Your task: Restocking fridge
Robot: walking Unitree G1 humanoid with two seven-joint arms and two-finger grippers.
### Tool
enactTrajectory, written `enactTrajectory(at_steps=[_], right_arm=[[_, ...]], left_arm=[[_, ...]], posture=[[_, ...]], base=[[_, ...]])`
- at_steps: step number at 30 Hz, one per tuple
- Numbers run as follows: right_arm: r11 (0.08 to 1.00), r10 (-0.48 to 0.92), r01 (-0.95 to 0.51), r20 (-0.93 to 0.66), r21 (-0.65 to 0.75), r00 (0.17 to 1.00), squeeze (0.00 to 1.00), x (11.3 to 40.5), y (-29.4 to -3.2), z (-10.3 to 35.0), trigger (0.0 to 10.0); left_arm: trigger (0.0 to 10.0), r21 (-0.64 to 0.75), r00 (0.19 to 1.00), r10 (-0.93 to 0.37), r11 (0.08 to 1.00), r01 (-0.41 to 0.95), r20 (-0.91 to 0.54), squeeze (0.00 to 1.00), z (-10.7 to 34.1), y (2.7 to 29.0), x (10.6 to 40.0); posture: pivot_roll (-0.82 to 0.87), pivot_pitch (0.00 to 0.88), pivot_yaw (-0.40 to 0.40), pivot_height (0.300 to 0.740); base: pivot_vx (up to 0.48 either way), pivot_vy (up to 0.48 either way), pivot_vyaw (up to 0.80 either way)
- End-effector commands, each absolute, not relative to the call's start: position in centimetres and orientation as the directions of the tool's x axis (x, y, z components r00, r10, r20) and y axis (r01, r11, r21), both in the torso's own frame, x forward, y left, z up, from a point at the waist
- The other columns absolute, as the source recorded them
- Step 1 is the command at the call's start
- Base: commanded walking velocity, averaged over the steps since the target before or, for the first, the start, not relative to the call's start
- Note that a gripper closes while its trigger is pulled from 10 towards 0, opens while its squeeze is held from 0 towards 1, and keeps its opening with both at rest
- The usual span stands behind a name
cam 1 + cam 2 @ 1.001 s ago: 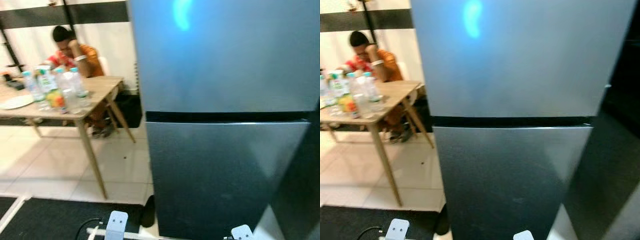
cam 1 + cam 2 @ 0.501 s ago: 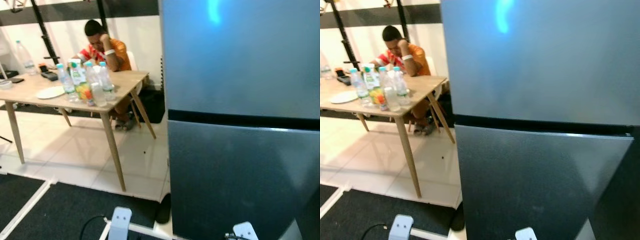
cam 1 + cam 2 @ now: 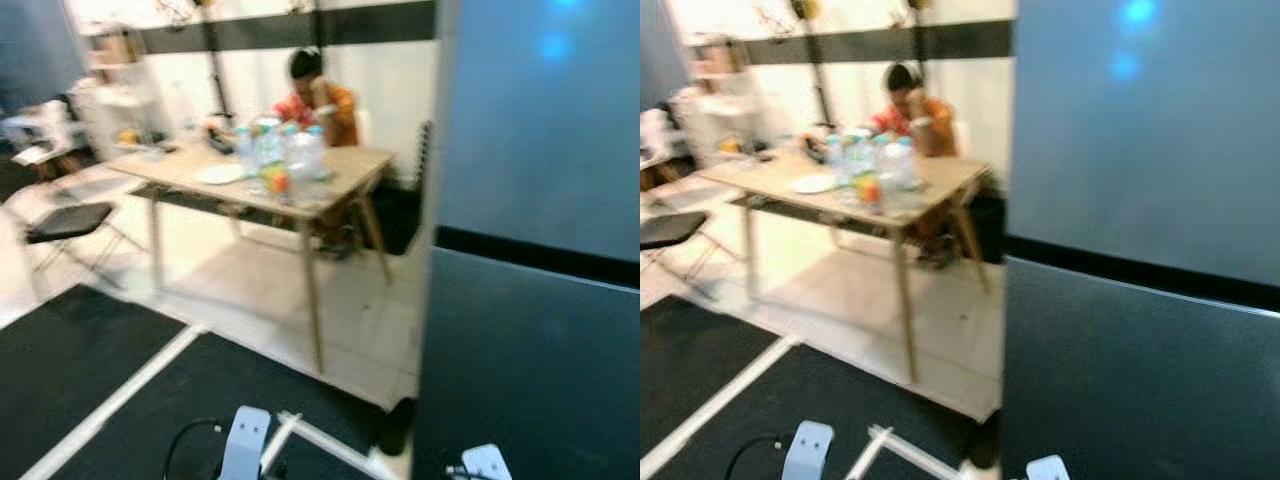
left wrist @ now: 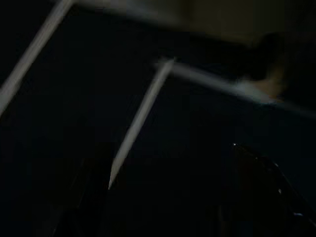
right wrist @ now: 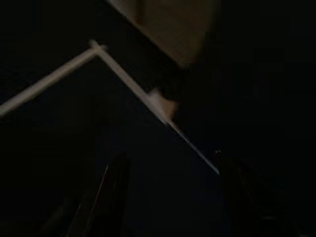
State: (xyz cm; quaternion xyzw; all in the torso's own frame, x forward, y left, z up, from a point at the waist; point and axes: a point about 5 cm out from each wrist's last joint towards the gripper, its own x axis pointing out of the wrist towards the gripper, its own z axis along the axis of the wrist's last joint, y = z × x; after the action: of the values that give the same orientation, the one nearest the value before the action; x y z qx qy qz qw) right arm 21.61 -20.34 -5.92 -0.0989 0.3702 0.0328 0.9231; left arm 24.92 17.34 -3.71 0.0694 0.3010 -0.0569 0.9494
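Observation:
A tall grey fridge (image 3: pixel 540 250) fills the right side, with both its upper and lower doors closed. To its left stands a wooden table (image 3: pixel 190 172) carrying a cluster of clear water bottles (image 3: pixel 300 155) and one bottle with an orange label (image 3: pixel 275 178). Both arms hang low over the dark floor. In the dim left wrist view, the left gripper (image 4: pixel 168 153) has its fingers spread with nothing between them. The right gripper (image 5: pixel 172 158) looks the same in the right wrist view.
A person (image 3: pixel 320 92) sits behind the table, head resting on a hand. A white plate (image 3: pixel 222 175) lies on the table. A black folding chair (image 3: pixel 65 222) stands at the left, shelving (image 3: pixel 105 95) behind it. A black mat (image 3: pixel 110 380) with white lines covers the near floor.
The whole picture has swung left: the fridge now sits at the right edge, and the chair and shelving have come into view. The picture is blurred.

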Motion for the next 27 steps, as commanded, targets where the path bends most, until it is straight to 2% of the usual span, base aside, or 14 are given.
enactTrajectory(at_steps=[1, 27], right_arm=[[0.981, -0.019, -0.120, -0.691, -0.153, 0.722, 0.00, 21.33, -20.54, -6.04, 10.0], [0.976, -0.017, -0.134, -0.671, -0.173, 0.741, 0.00, 21.99, -20.61, -5.58, 10.0]], left_arm=[[10.0, 0.114, 0.814, -0.056, 0.982, 0.149, -0.578, 0.00, -3.69, 17.58, 24.92], [10.0, 0.070, 0.818, -0.067, 0.989, 0.130, -0.571, 0.00, -3.65, 16.69, 25.11]], posture=[[-0.05, 0.040, 0.049, 0.740], [-0.05, 0.056, 0.030, 0.740]], base=[[0.000, 0.000, 0.80], [0.000, 0.000, 0.79]])
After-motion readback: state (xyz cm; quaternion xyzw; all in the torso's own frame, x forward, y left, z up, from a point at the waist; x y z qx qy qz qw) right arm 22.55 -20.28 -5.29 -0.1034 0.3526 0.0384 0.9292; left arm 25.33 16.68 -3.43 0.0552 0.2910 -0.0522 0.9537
